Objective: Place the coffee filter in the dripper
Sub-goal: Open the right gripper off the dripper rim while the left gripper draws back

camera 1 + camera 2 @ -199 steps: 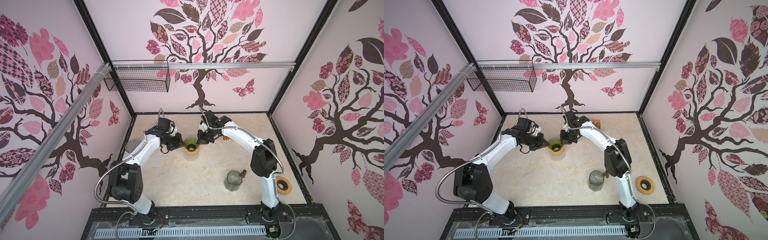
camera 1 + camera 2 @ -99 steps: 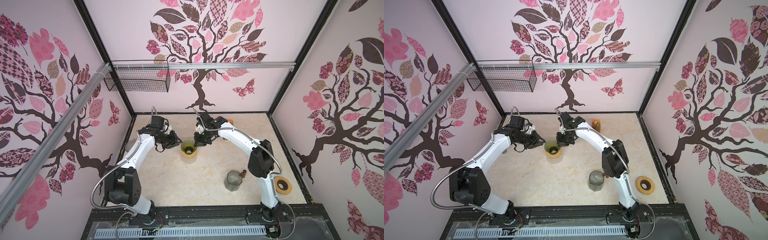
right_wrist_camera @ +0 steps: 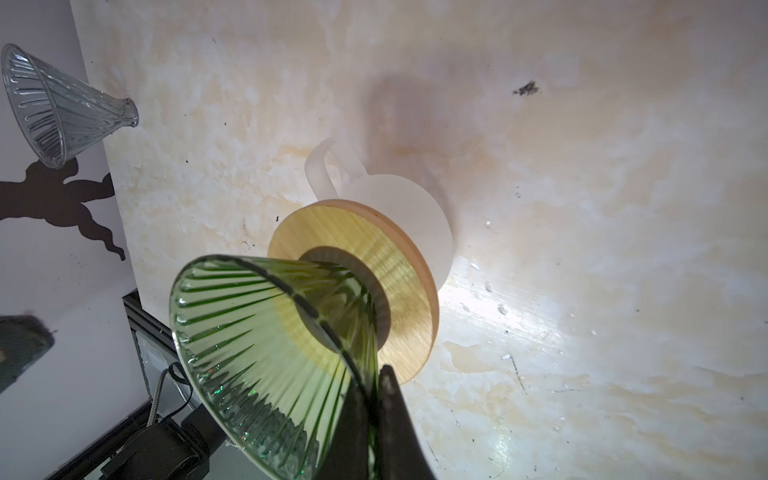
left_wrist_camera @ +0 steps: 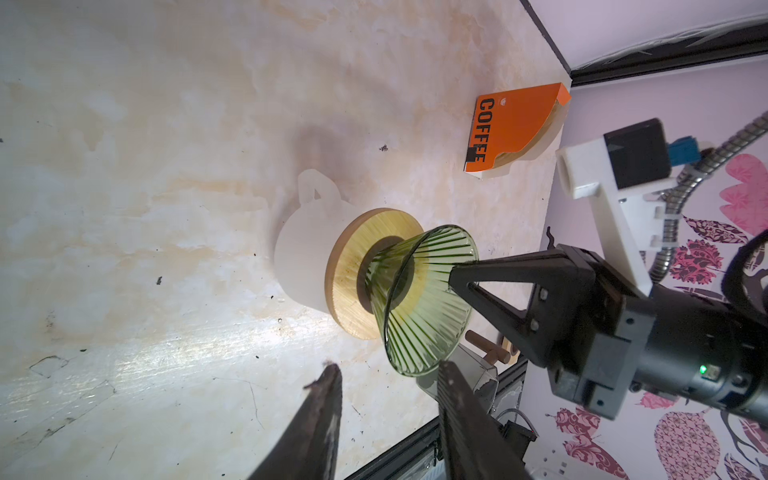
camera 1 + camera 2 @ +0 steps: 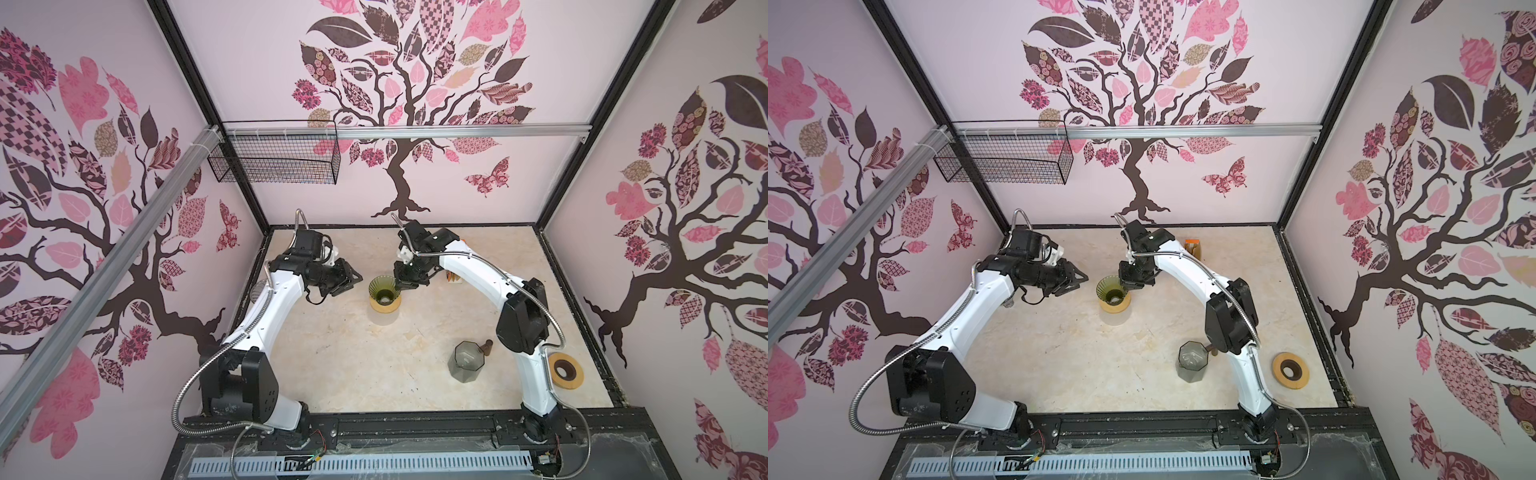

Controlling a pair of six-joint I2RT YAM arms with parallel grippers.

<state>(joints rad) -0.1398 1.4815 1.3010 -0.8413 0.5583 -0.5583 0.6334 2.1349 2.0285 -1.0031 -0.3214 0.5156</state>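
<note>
Setup: green dripper (image 5: pixel 383 286) sits upright in a wooden collar (image 5: pixel 385 306) on a frosted mug (image 4: pixel 303 257), mid-table, toward the back wall.

Right gripper (image 5: pixel 402 286): jaws closed on the dripper's rim. Both top views show it only as a black block against the far-right edge of the cone. The right wrist view shows the two fingers (image 3: pixel 390 419) pressed together with the glass edge between them.

Left gripper (image 5: pixel 353 279): jaws partly open, holding nothing, and just beside the dripper without touching it. The left wrist view confirms this, with bare table (image 4: pixel 166 208) visible between the fingers.

Coffee filter (image 4: pixel 508 155): in the orange holder (image 4: pixel 511 129) marked COFFEE, against the back wall and well apart from the dripper. The right arm half hides the holder in a top view (image 5: pixel 454 277). Only the left wrist view shows the label and a pale filter edge.

The right wrist view shows a clear dripper (image 3: pixel 62 108) lying on its side by the wall.

The top views show the grey glass jug (image 5: pixel 467 365) and a loose wooden ring (image 5: pixel 563 371) near the right arm's base.
</note>
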